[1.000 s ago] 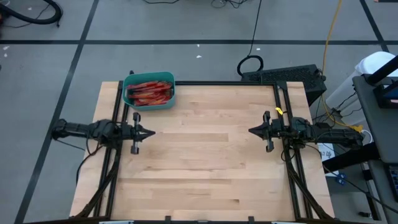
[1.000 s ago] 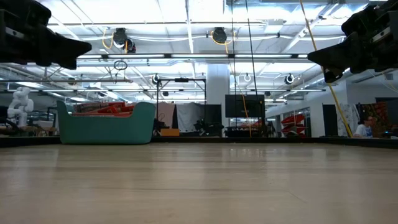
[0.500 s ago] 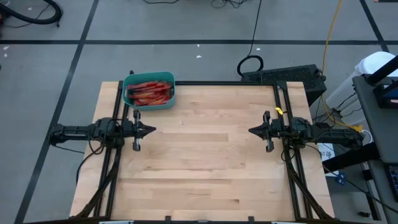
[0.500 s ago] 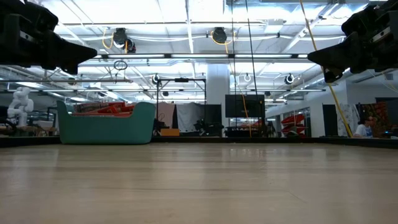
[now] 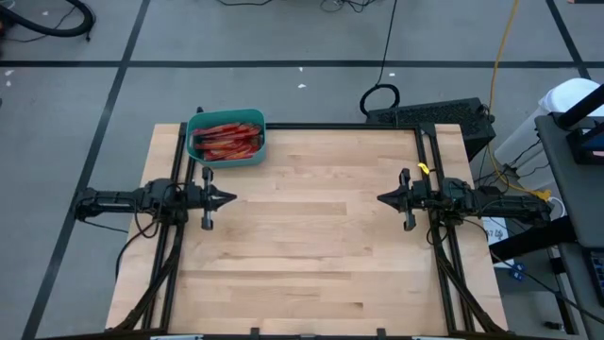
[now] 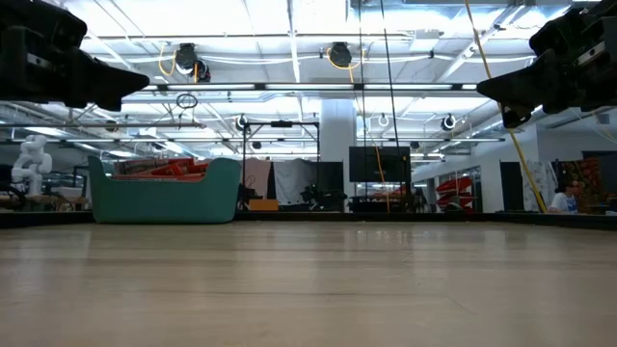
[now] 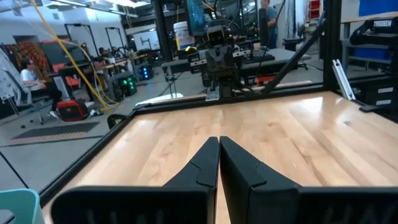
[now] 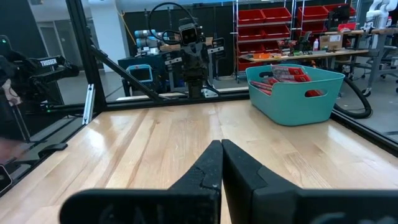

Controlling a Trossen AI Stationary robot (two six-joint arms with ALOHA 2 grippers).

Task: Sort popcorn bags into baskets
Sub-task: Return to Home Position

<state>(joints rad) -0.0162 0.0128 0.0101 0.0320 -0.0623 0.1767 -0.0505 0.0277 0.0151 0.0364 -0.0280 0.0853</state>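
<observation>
The teal basket [image 5: 226, 138] stands on its base at the table's far left corner, with several red popcorn bags [image 5: 226, 140] lying in it. The right wrist view also shows the basket [image 8: 297, 94] and the bags [image 8: 283, 74]. My left gripper [image 5: 232, 198] hovers shut at the table's left edge, pointing level toward the right. My right gripper [image 5: 379, 198] hovers shut at the right edge, pointing level toward the left. Neither gripper has anything between its fingers [image 7: 219, 144] [image 8: 221, 146].
Bare wooden tabletop [image 5: 311, 246] lies between the two grippers. A black frame rail [image 5: 302, 126] runs along the table's far edge, and more rails run down the left and right sides. People sit in the room beyond the table.
My left gripper has swung a little toward the table's far edge, toward the basket, staying shut and level. My right gripper has kept still.
</observation>
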